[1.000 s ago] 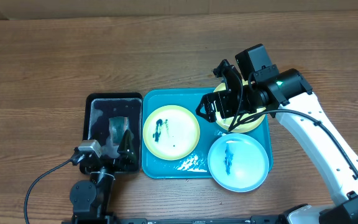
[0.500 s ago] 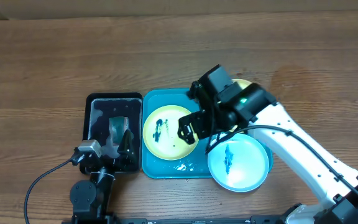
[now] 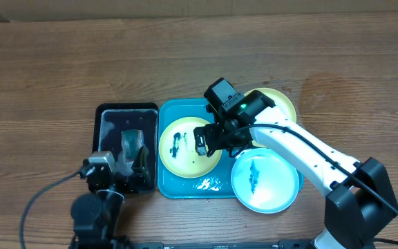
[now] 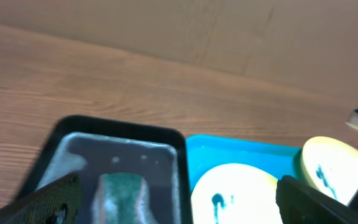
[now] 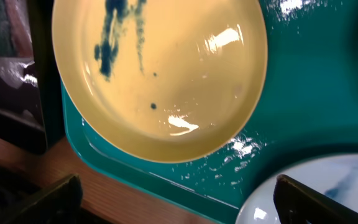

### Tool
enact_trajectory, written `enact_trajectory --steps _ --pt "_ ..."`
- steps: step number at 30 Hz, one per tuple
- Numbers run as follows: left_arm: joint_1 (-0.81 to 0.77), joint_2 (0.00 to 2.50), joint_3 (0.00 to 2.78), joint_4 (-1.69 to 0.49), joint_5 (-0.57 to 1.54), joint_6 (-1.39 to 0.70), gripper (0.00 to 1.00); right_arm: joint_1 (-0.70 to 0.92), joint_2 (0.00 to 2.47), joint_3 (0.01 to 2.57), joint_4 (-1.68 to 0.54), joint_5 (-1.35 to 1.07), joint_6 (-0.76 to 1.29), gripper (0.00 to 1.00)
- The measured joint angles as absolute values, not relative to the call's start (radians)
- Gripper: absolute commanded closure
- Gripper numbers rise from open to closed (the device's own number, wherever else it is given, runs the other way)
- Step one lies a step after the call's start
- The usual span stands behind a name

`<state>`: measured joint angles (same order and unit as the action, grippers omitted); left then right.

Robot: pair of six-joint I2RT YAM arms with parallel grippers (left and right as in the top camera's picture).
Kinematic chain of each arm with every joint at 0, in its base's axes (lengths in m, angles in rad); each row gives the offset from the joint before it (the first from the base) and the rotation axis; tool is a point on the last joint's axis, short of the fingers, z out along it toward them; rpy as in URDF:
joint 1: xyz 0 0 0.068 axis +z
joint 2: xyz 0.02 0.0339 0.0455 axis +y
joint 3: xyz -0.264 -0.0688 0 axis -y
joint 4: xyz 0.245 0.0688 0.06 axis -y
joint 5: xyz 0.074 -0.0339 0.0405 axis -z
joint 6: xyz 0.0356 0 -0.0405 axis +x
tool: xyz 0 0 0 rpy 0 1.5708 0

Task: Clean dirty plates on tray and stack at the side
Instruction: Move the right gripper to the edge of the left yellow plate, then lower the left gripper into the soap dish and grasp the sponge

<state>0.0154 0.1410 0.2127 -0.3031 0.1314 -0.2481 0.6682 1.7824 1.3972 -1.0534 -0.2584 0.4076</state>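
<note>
The turquoise tray (image 3: 185,185) holds a yellow-green plate (image 3: 182,149) with a teal smear on its left side. A light blue plate (image 3: 268,181) with a smear sits at its front right. A second yellow-green plate (image 3: 280,104) at the back right is partly hidden by the arm. My right gripper (image 3: 213,142) hovers open and empty over the left plate's right edge. Its wrist view shows that plate (image 5: 160,74), the tray (image 5: 303,93), the blue plate (image 5: 319,193) and the jaws (image 5: 179,202). My left gripper (image 3: 116,176) is open over the black tray's front.
A smaller black tray (image 3: 109,117) with wet foam and a green sponge (image 3: 131,142) stands left of the turquoise tray. In the left wrist view the sponge (image 4: 120,196) lies between my open jaws (image 4: 179,199). Bare wooden table (image 3: 61,62) surrounds both trays.
My right arm has swung left from over the back-right yellow-green plate to over the left plate, uncovering the back-right plate. The left arm has hardly moved.
</note>
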Motion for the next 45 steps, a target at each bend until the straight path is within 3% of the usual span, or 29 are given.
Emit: enact_trajectory --steps 10,17,23,31,39,45 --pt "0.015 0.752 0.707 -0.601 0.085 -0.173 0.0 0.668 1.803 1.397 -0.981 -0.221 0.464 0.08" --pt "0.015 1.054 0.936 -0.78 0.078 -0.166 0.0 0.656 1.863 1.356 -0.959 -0.192 0.564 0.29" --pt "0.015 1.12 0.956 -0.799 0.078 -0.157 0.0 0.643 1.93 1.334 -0.931 -0.193 0.605 0.34" --pt "0.015 1.121 0.957 -0.8 0.078 -0.157 0.0 0.615 1.979 1.334 -0.847 -0.191 0.626 0.51" --pt "0.015 1.121 0.957 -0.8 0.078 -0.156 0.0 0.609 2.008 1.335 -0.822 -0.193 0.63 0.82" --pt "0.015 1.121 0.957 -0.8 0.078 -0.156 0.0 0.606 2.009 1.335 -0.828 -0.186 0.627 0.91"
